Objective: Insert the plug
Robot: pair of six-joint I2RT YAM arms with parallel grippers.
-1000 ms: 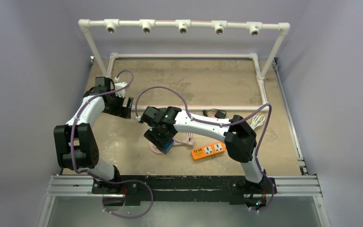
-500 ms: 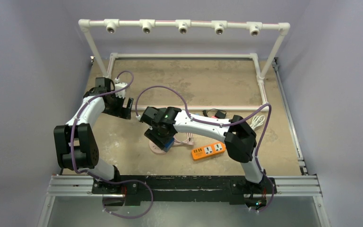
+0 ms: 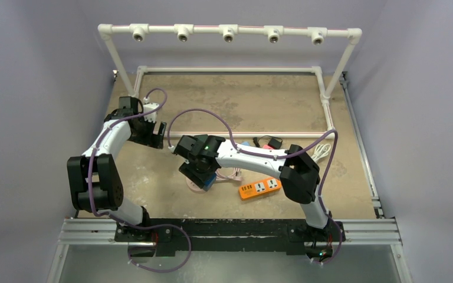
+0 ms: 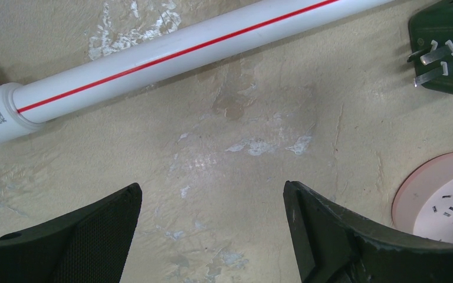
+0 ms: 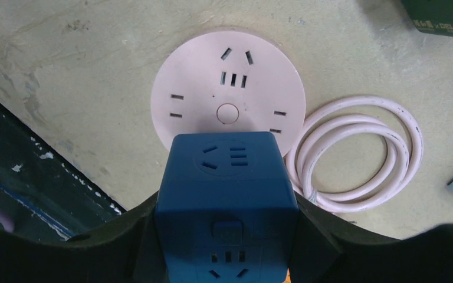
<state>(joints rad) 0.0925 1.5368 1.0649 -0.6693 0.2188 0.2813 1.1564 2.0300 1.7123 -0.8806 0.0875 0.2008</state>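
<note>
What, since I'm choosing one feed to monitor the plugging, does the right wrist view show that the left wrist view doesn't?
Only right wrist: the blue cube adapter gripped in the right hand, and the coiled pink cord. Only left wrist: the open, empty left hand, the white pipe with a red stripe, and the prongs of the dark green plug. Both: the pink round socket on the tan table.

A: How does the left arm (image 3: 113,134) sit?
B: Elbow bent, forearm reaching forward on its own side. The left gripper (image 4: 211,197) faces down, fingers spread wide, nothing between them.
A: And the right arm (image 3: 253,154)?
B: Stretched leftward to the middle, wrist tipped down — the right gripper (image 5: 227,247) clamps a blue cube adapter (image 5: 227,171) by its sides.
</note>
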